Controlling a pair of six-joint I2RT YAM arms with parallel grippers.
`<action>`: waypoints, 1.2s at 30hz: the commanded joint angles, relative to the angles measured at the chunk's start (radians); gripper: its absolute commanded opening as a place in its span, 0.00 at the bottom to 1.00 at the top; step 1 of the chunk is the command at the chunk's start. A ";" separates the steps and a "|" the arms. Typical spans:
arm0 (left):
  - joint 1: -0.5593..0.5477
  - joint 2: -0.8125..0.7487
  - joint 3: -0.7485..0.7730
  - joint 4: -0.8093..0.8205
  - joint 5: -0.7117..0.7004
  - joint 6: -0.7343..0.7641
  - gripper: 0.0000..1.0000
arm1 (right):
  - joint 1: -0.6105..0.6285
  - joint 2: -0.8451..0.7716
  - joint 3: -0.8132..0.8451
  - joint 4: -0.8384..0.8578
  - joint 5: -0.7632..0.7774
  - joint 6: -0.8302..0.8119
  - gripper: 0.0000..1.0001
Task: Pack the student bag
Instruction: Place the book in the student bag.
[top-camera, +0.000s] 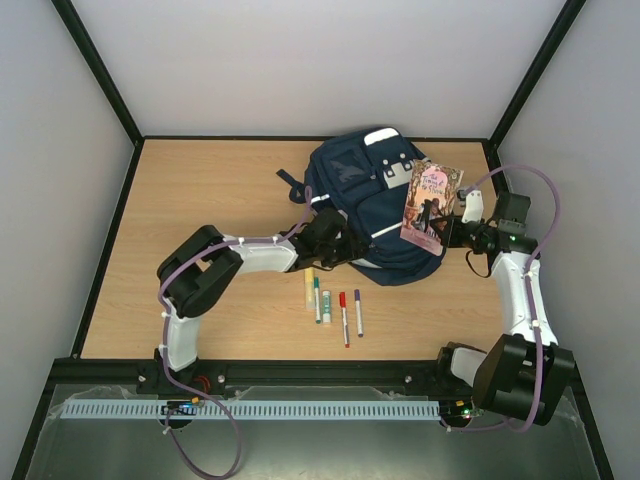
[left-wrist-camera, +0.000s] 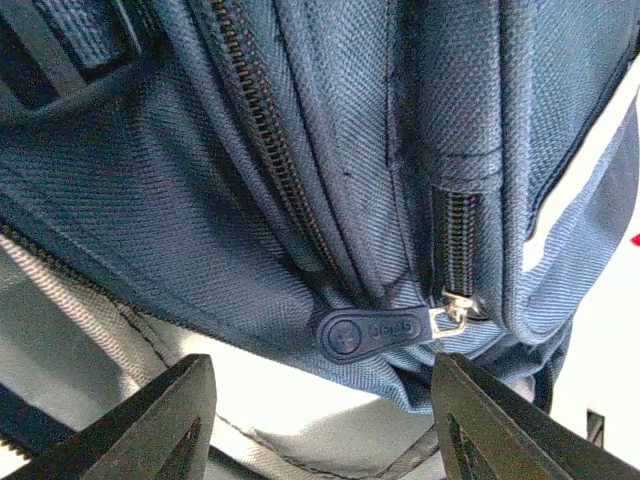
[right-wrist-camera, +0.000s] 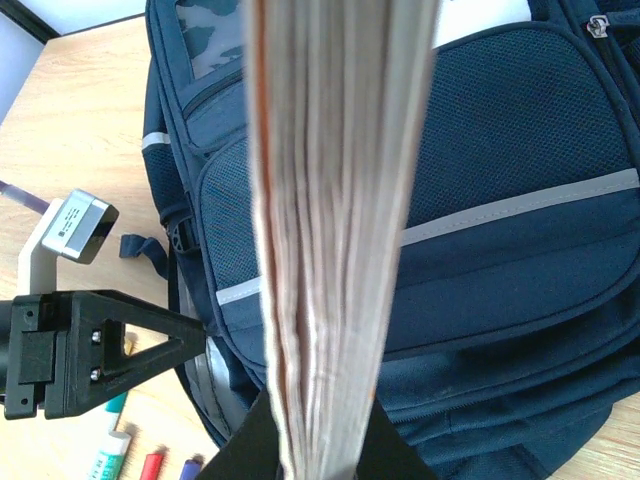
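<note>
Student bag (top-camera: 372, 210): lies flat mid-table toward the far edge, front pockets up, long axis running away from me.
Left gripper (left-wrist-camera: 322, 398): jaws spread and holding nothing, at the bag's near left edge.
Zip pull (left-wrist-camera: 368, 333): dark rubber tab lying crosswise to my left fingers, just ahead of them and untouched, with the slider at its right end.
Right gripper (right-wrist-camera: 318, 455): clamped on the book's lower edge.
Book (top-camera: 432, 203): pink cover, held tilted over the bag's right flank.
Nearer arm for the zip: left; I judge that a short advance and a squeeze would take the tab.
Markers (top-camera: 332, 300): in a row on the table, just on the near side of the bag.
In the way: nothing stands between my left jaws and the tab. One of the zips I can see is open, but the book waits.
</note>
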 joint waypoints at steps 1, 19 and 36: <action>0.004 0.037 0.013 0.058 0.024 -0.029 0.61 | -0.002 0.008 -0.009 0.015 -0.017 -0.025 0.01; 0.001 0.108 0.068 0.333 0.126 -0.134 0.33 | -0.002 0.025 -0.008 0.011 -0.019 -0.031 0.01; 0.124 -0.194 -0.058 0.151 0.071 0.023 0.02 | -0.005 -0.087 -0.009 0.036 0.017 0.012 0.01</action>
